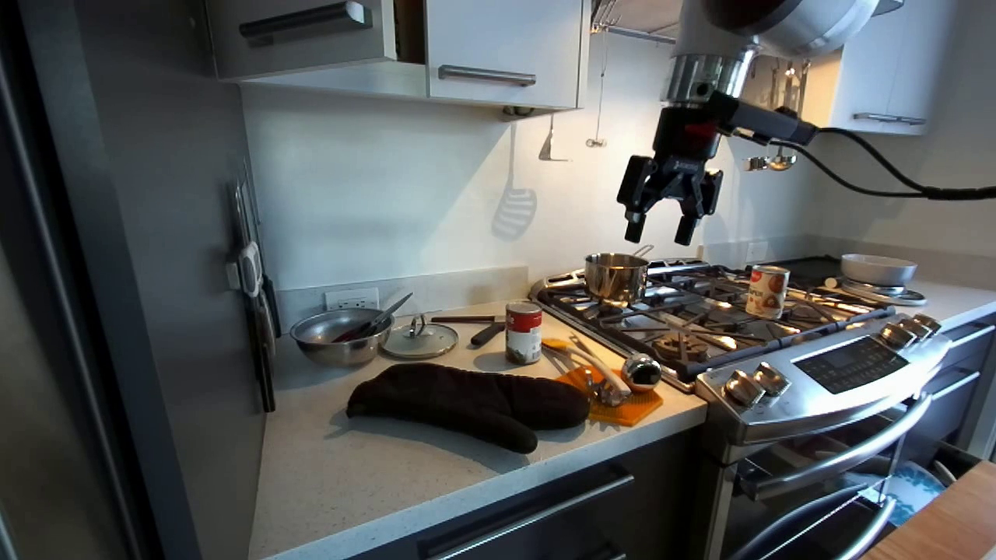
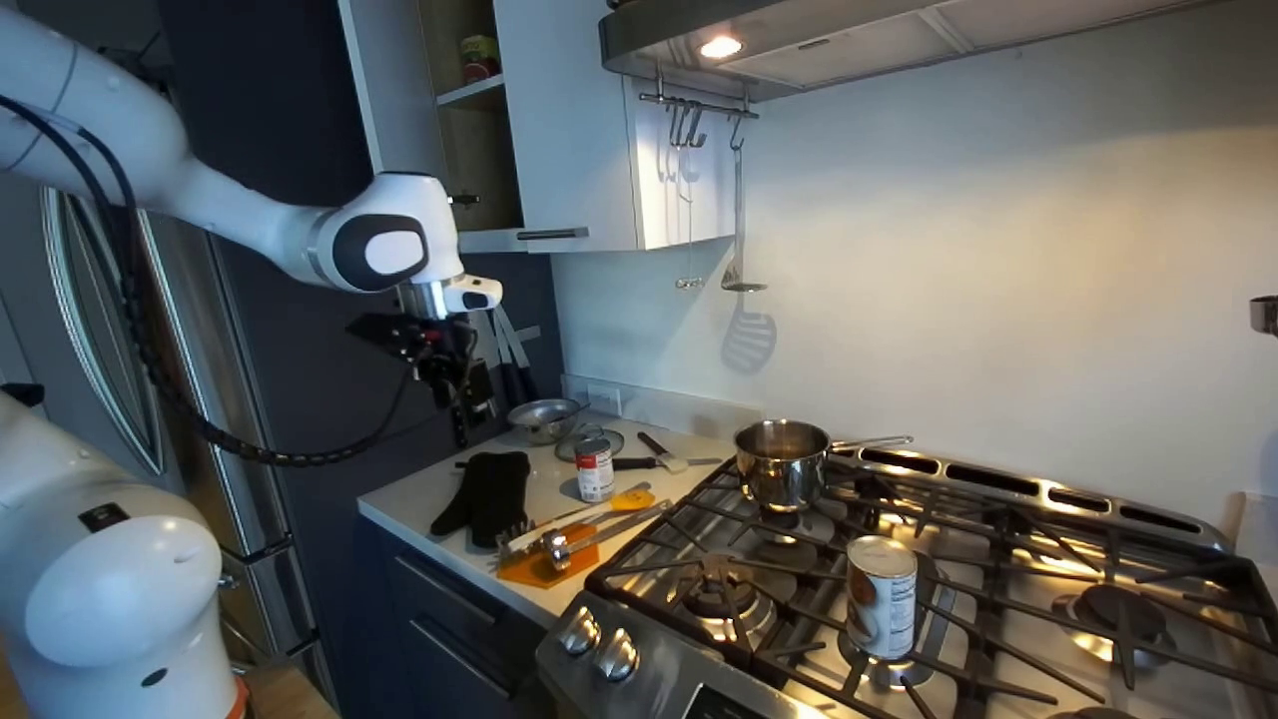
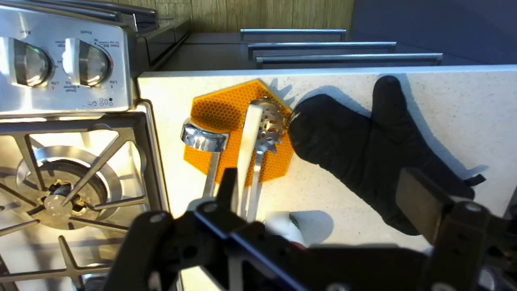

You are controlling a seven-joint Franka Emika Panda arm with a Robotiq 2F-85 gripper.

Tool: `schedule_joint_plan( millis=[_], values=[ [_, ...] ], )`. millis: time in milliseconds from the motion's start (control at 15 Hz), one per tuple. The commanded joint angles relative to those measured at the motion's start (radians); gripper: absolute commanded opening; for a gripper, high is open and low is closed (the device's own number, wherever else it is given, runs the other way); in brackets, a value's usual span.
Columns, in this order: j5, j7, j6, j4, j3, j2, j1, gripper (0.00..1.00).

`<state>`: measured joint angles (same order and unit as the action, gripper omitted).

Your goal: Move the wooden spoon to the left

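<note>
big gas stove (image 1: 809, 404) down to one side of the Robotiq gripper (image 1: 660, 230), jaws hanging super wide, dark oven mitt (image 1: 459, 400) well below them, wooden spoon (image 3: 246, 149) down there too, partly blocked by the gripper in the wrist view

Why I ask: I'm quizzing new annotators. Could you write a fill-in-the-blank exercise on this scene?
The wooden spoon reaches over the ____-coloured trivet.
The gripper is ____, not shut.
The can on the counter is labelled ____ and white.
In the wrist view, the oven mitt appears to the ____ of the trivet.
Missing words: orange; open; red; right.
</note>
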<state>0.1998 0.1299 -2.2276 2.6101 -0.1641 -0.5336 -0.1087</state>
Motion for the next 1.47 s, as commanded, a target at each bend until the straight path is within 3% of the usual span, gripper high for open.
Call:
schedule_joint_plan(
  millis=[0,400,600,667,867,1400],
  values=[
    [-0.022,0.01,-0.129,-0.003,0.013,0.138,0.016,1.0],
    [-0.034,0.024,-0.271,-0.076,0.011,0.38,0.01,1.0],
    [-0.051,-0.004,-0.267,-0.134,0.023,0.464,0.011,1.0],
    [-0.032,0.004,-0.269,-0.087,0.022,0.401,0.003,1.0],
    [-0.038,0.002,-0.268,-0.13,0.026,0.459,0.005,1.0],
    [-0.04,0.002,-0.268,-0.138,0.026,0.464,0.005,1.0]
  ],
)
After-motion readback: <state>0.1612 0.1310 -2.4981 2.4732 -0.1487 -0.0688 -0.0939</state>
